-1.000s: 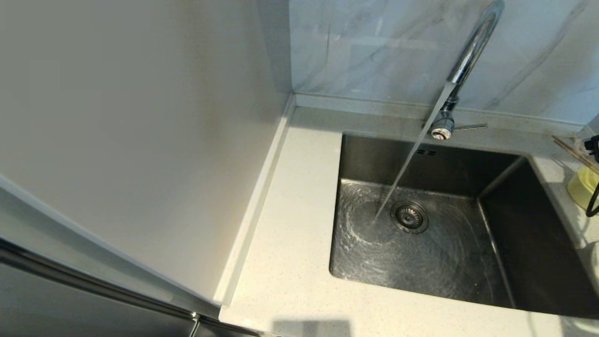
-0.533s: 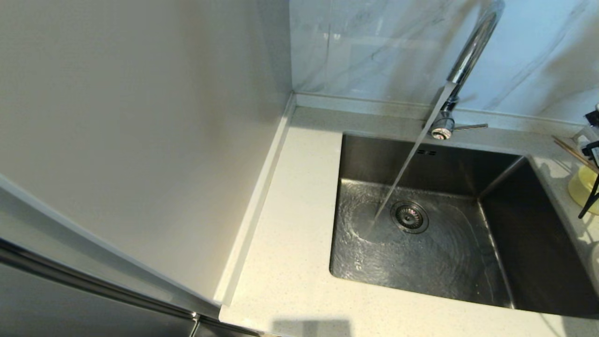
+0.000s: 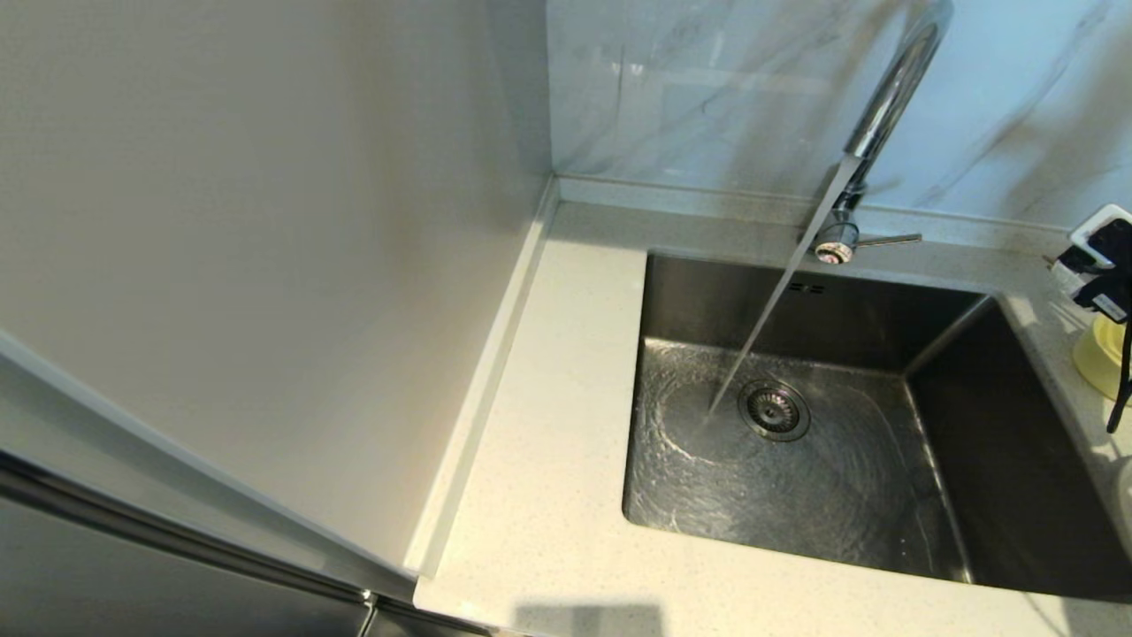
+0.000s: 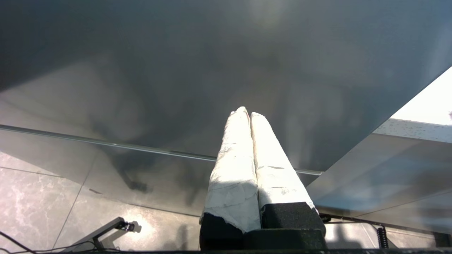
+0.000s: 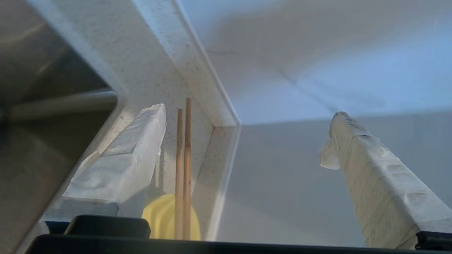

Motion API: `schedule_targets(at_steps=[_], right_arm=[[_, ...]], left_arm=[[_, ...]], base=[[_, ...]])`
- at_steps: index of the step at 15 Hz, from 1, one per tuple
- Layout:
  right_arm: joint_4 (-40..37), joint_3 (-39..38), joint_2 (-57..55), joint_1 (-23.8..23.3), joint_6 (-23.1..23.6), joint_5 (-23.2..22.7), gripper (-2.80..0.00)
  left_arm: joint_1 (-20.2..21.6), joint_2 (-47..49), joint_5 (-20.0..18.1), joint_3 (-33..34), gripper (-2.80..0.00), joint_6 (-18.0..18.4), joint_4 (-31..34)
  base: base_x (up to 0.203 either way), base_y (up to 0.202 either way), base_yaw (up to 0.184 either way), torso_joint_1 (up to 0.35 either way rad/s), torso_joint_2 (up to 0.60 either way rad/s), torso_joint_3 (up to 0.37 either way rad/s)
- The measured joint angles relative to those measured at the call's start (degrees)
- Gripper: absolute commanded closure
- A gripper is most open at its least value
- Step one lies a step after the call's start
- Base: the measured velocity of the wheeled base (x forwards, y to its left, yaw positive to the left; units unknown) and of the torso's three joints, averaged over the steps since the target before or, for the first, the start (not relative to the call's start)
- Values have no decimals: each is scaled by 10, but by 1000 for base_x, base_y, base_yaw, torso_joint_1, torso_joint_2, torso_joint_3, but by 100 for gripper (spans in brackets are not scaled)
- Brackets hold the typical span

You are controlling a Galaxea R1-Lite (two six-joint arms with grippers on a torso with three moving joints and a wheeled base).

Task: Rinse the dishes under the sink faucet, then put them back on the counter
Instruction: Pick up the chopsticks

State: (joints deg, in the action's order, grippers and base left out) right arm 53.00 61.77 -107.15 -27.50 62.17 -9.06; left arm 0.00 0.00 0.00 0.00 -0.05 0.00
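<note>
Now the right gripper (image 5: 247,116) hangs over the bench (image 3: 548,495) at the sink's 3 o'clock side, its two taped fingers (image 5: 134,148) spread wide with nothing between them. Seen from the wrist, the chopsticks (image 5: 183,165) lie side by side, parallel and touching or nearly so, their near ends resting across the pale-yellow bowl (image 5: 162,218) and their far tips pointing toward the raised back edge of the bench, close to the corner where it meets the wall. Their long axis runs roughly in line with the gripper's fingers, and they sit just beside the inner face of one finger rather than midway in the gap. Whether that finger touches them I cannot tell.

From overhead, only a slice of the bowl (image 3: 1104,354) shows at 3 o'clock of the steel basin (image 3: 1017,460), partly hidden by the right arm's wrist and its dark cable. The faucet (image 3: 871,133) stands at about 12 o'clock of the basin, its lever pointing toward 3 o'clock, and water runs slanting down beside the drain strainer (image 3: 775,409).

The left gripper (image 4: 247,113) is parked low beside a dark cabinet front, fingers pressed together.
</note>
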Motion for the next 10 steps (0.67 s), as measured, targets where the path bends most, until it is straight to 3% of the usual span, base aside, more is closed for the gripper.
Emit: schedule_targets(at_steps=[3, 6, 8, 10], right_arm=[[-2, -7, -9, 3, 40, -3, -280], [-5, -16, -20, 7, 44, 13, -280], [-10, -21, -15, 7, 19, 30, -280], [-42, -40, 10, 6, -35, 41, -280]], left_arm=[[0, 0, 0, 0, 0, 0, 0], [0, 0, 0, 0, 0, 0, 0], [0, 0, 0, 0, 0, 0, 0], [0, 0, 0, 0, 0, 0, 0]], base=[[0, 0, 0, 0, 0, 0], [0, 0, 0, 0, 0, 0], [0, 0, 0, 0, 0, 0], [0, 0, 0, 0, 0, 0]])
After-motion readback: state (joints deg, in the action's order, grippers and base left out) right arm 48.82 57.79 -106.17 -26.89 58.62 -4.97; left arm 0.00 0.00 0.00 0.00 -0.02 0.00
